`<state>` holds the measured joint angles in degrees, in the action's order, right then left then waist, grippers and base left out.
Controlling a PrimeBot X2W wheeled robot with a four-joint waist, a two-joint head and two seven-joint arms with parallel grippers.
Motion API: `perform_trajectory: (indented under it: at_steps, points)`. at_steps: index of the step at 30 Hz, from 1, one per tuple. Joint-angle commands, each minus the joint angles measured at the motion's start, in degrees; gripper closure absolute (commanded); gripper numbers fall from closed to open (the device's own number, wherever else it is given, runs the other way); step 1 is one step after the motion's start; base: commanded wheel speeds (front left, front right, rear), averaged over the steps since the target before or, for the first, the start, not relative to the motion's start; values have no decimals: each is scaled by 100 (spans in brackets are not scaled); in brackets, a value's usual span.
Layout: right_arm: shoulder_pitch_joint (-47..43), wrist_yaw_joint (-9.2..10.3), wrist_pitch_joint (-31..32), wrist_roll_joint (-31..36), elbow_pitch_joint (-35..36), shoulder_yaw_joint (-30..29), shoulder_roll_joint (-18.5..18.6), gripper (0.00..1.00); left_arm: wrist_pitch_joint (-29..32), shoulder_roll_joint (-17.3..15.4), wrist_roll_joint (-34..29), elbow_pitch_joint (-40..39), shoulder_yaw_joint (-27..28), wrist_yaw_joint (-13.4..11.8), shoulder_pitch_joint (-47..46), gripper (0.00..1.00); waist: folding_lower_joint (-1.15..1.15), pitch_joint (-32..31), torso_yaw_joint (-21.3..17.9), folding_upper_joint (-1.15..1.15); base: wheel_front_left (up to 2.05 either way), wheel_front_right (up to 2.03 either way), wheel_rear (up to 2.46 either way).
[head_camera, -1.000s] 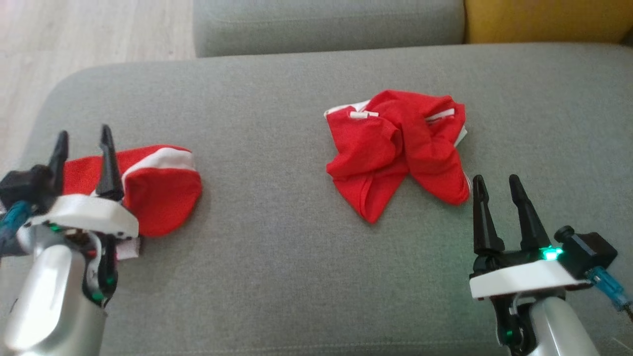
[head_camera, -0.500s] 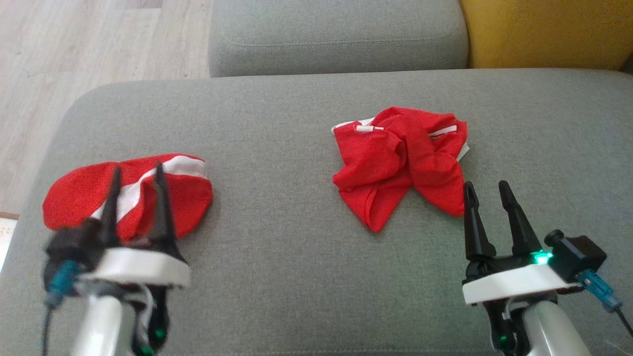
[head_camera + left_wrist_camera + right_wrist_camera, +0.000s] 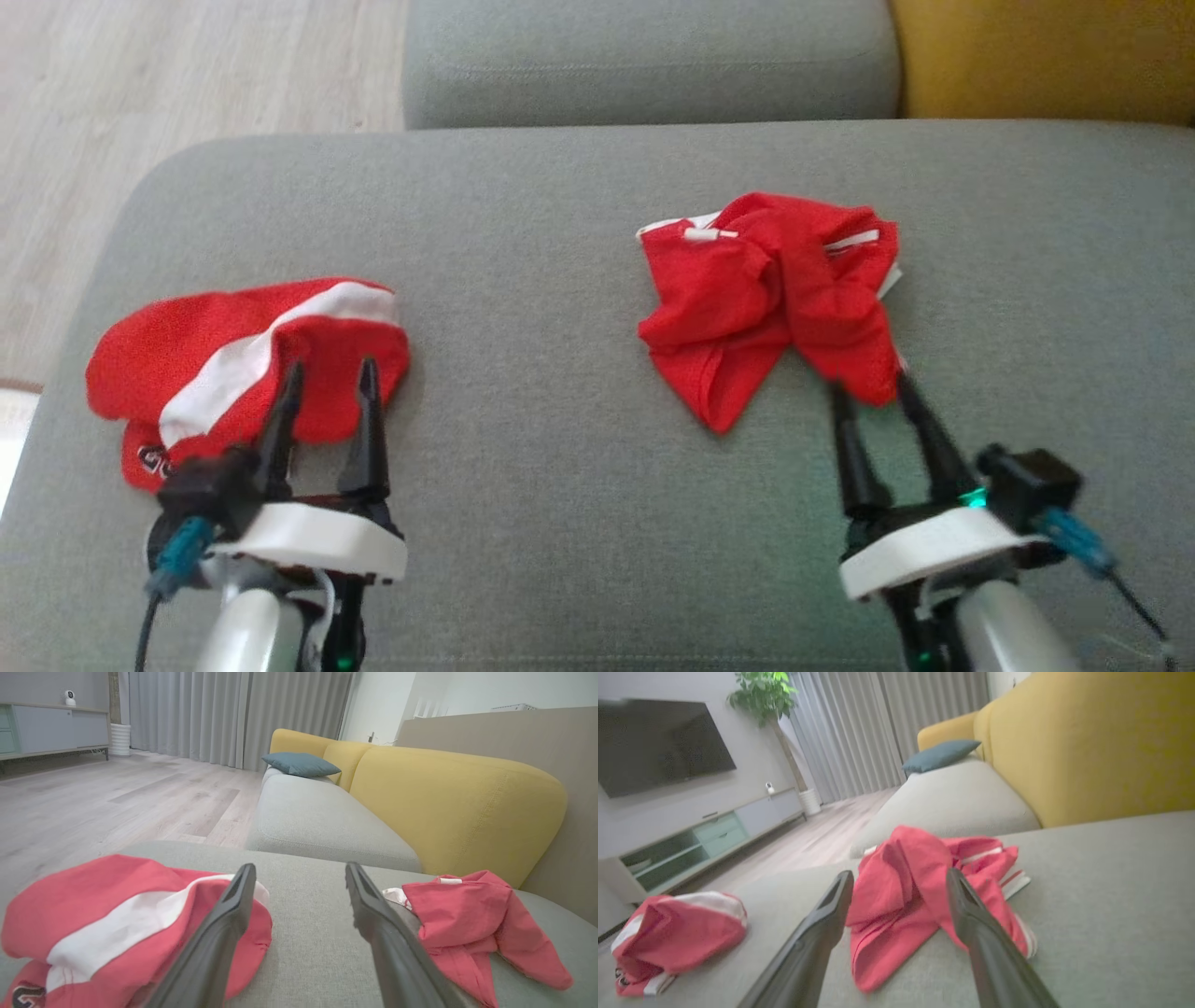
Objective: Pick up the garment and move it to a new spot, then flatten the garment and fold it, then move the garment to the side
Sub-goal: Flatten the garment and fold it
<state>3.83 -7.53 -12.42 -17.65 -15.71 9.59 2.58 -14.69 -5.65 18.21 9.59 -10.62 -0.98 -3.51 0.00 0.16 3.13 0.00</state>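
The open, empty right end effector [image 3: 870, 390] faces the crumpled red garment [image 3: 766, 289]. It looks soft and floppy; pinch the nearest fold.

Soft even daylight, faint shadows; right claw [image 3: 870, 386] motion-blurred (wrist views edge-warped).

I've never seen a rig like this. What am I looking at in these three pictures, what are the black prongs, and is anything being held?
A two-armed robot faces a grey sofa seat. One picture looks down from its head; the other two look along each wrist's fingers, the prongs. The left gripper, open, is at the near edge of a folded garment, red with white. The right gripper, open, is at the edge of a crumpled garment. Nothing is held.
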Motion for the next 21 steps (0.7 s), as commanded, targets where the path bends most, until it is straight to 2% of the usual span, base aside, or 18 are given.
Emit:
perform_trajectory:
  at_steps: [1,7,9,21]
  points:
    - [233,4,155,9,51,270,30,0,-30,4,-65,-132,128,43,-264,0,0,119,122,0,0,0,0]
    - [753,4,808,-109,-689,505,30,0,-30,109,-100,66,5,188,-388,0,0,365,472,0,0,0,0]
    - [1079,4,1036,-273,-1156,547,30,0,-30,153,-113,142,-49,248,-469,0,0,474,651,0,0,0,0]
    - [2357,4,1251,-113,-2856,557,30,0,-30,256,-77,227,-134,343,-741,0,0,964,1143,0,0,0,0]
